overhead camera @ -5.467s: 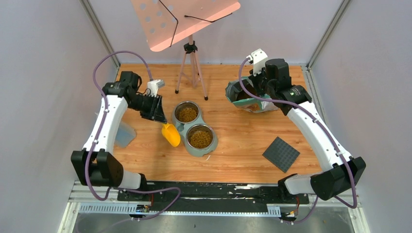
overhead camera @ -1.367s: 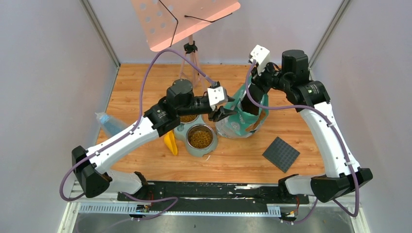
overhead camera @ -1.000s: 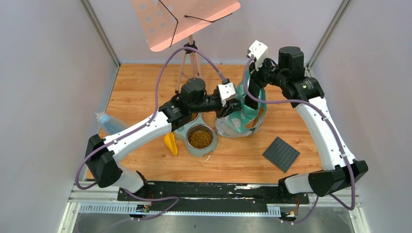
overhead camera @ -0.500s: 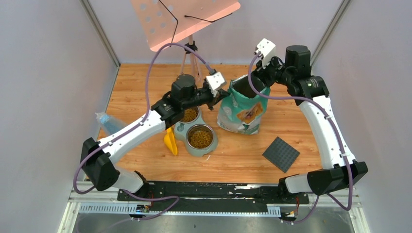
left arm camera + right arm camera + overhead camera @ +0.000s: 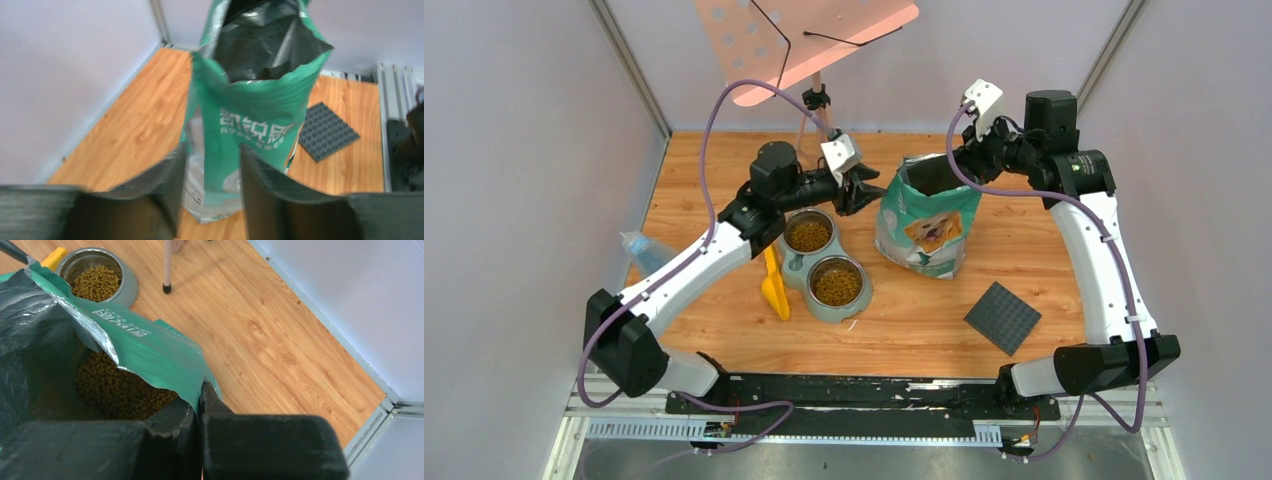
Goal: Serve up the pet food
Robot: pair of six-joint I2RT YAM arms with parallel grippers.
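Since half a second ago the left gripper (image 5: 865, 190) has drawn back from the teal bag (image 5: 924, 225) and sits just off its 9 o'clock side, jaws narrowly apart on nothing. At the bag's 1 o'clock rim the right gripper (image 5: 961, 158) pinches the edge, the bag standing upright. Brown pet food (image 5: 808, 235) fills both cups of the double bowl (image 5: 822, 312) at the bag's 8 o'clock, and more lies inside the bag.

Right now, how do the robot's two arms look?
The left arm and the right arm have white links with black joints. A purple cable runs along each. Each wrist carries a white camera block; the left end effector and right end effector are black.
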